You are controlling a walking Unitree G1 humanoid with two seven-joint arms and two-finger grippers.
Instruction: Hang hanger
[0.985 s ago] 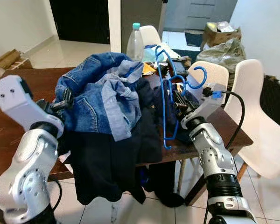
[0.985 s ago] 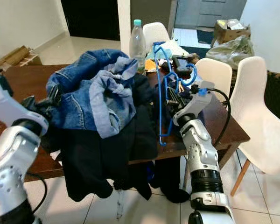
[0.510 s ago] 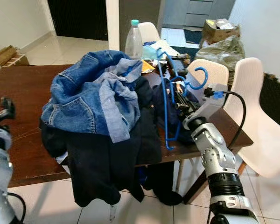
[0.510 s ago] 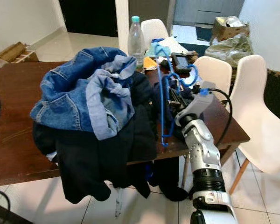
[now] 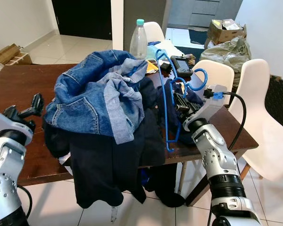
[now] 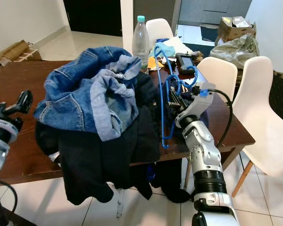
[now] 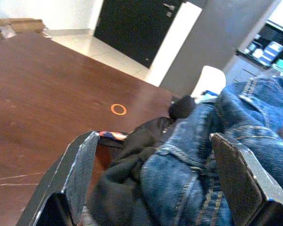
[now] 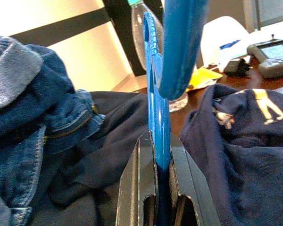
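The right gripper (image 5: 181, 104) is clamped on the thin blue plastic hanger (image 5: 166, 101), upright at the table's right near edge, beside the denim heap (image 5: 96, 94); the left gripper (image 5: 26, 109) gapes empty, far left.

Head pair looks forward and down over the brown table (image 5: 23, 82), both sharing the denim pile (image 5: 96, 92). Left wrist sits close at table height; right wrist close behind the blue hanger (image 8: 156, 94)
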